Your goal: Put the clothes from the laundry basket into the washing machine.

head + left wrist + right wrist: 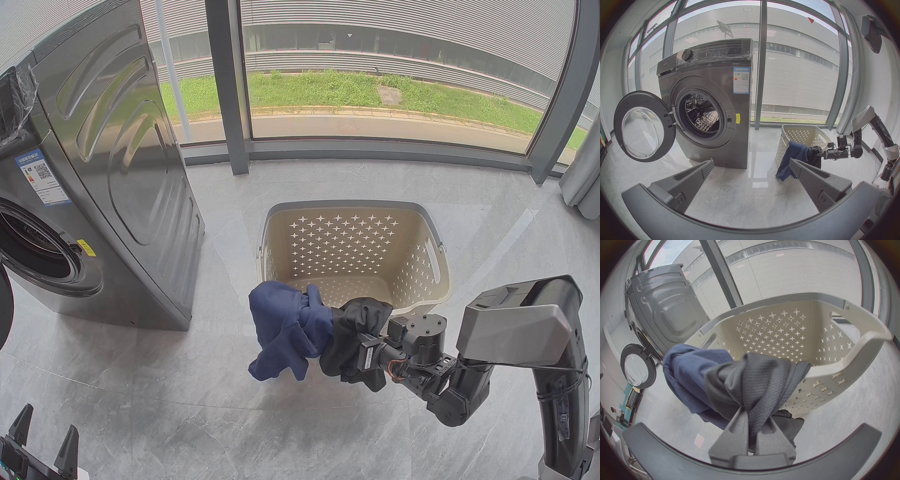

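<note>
Right hand (752,427): closed on a fold of the dark grey mesh garment (756,380), its two fingers pinched narrow with cloth bunched between them. The pinch sat on a gathered part, probably so the load would hang as one bundle.
Blue garment (284,325): not in the fingers itself. It was tangled with the grey one and hung on the washer side of it; whether it was held up only by that tangle could not be told.
Where the clothes were: draped over the near rim of the laundry basket (356,206), hanging down its outside.
Basket: it stood near the window, to the right of the washing machine (112,156). Its star-punched walls and bottom showed bare behind the bundle, so this looked like the last load.
Washer: the door (643,125) was swung wide and the drum mouth (700,114) lay open, ready to take the bundle.
Left hand (47,431): fingers spread wide, holding nothing, parked low in front of the washer and well apart from the clothes, so it left the path to the drum free.
Step judged: just grasping the grey garment at the basket's rim — the blue piece could slip off on the way.
</note>
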